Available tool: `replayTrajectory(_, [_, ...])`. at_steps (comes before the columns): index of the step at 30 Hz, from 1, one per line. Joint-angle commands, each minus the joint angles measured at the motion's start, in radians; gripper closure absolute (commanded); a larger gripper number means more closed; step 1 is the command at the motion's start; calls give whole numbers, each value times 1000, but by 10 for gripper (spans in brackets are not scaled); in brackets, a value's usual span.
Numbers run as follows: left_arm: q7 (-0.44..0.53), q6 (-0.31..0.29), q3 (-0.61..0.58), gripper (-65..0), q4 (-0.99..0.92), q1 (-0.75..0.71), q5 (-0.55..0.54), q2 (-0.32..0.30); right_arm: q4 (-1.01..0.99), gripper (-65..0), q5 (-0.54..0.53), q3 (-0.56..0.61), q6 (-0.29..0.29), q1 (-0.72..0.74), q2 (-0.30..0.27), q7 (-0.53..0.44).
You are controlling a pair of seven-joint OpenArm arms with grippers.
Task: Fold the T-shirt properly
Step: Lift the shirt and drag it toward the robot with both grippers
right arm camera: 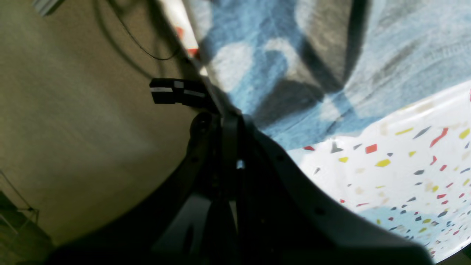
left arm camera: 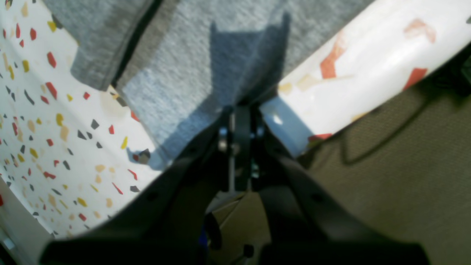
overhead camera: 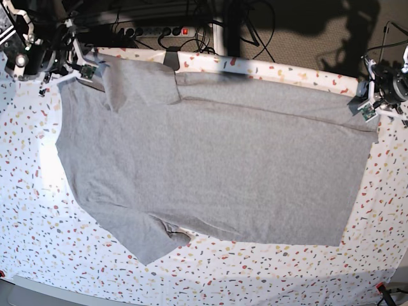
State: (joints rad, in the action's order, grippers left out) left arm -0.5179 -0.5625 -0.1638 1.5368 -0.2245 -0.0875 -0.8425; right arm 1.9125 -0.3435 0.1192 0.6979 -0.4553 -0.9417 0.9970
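Closed jaws of both grippers pinched the grey T-shirt (overhead camera: pixel 217 166) at ten and two o'clock. Left gripper (left arm camera: pixel 241 105) and right gripper (right arm camera: pixel 226 116) probably held that far edge taut above the speckled tabletop (overhead camera: pixel 255 280) for folding.

Table (overhead camera: pixel 210 280) under me: white top with red, yellow, black and tan terrazzo flecks, glossy, rounded far edge. Beyond that edge, past my fingertips: dull olive-brown carpet floor (left arm camera: pixel 404 176) with loose black cables (left arm camera: pixel 371 147) trailing over it. Behind the table's far side, between my two wrists, a power strip (overhead camera: pixel 156 30) with a red switch, amid tangled cords. Bright light from above; hard shadows on carpet, blown-out patch on the tabletop.
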Motion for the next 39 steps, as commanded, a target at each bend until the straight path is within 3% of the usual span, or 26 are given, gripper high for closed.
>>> replayTrajectory(1, [-3,-13,12,0,13,6,0,-26,14,0,6,-10,0,3,-20,10])
replayTrajectory(7, [-77,-18,12,0,19,6,-88,-26,14,0,-110,-46,0,4,-20,74])
replayTrajectory(11, [-140,-40,12,-209,46,6,-105,-26,15,-94,-246,-100,0,4,-20,151])
replayTrajectory(15, [-175,-40,14,-232,84,7,-104,-46,15,-115,-350,-201,0,4,-20,162])
replayTrajectory(20, [-194,-40,76,-232,122,12,-105,-71,14,-115,-374,-352,0,9,-17,54])
replayTrajectory(24, [-58,-39,210,-232,126,12,-169,-65,13,-115,-323,-425,0,24,20,-89])
replayTrajectory(28, [82,-34,328,-232,116,21,-248,-13,-12,-115,-286,-425,0,100,108,-165])
replayTrajectory(33, [100,-29,333,-232,-38,165,-298,93,-76,-115,-288,-423,0,219,192,-190])
replayTrajectory(39, [124,-32,333,-232,-269,416,-324,195,-216,-115,-287,-361,0,384,248,-189])
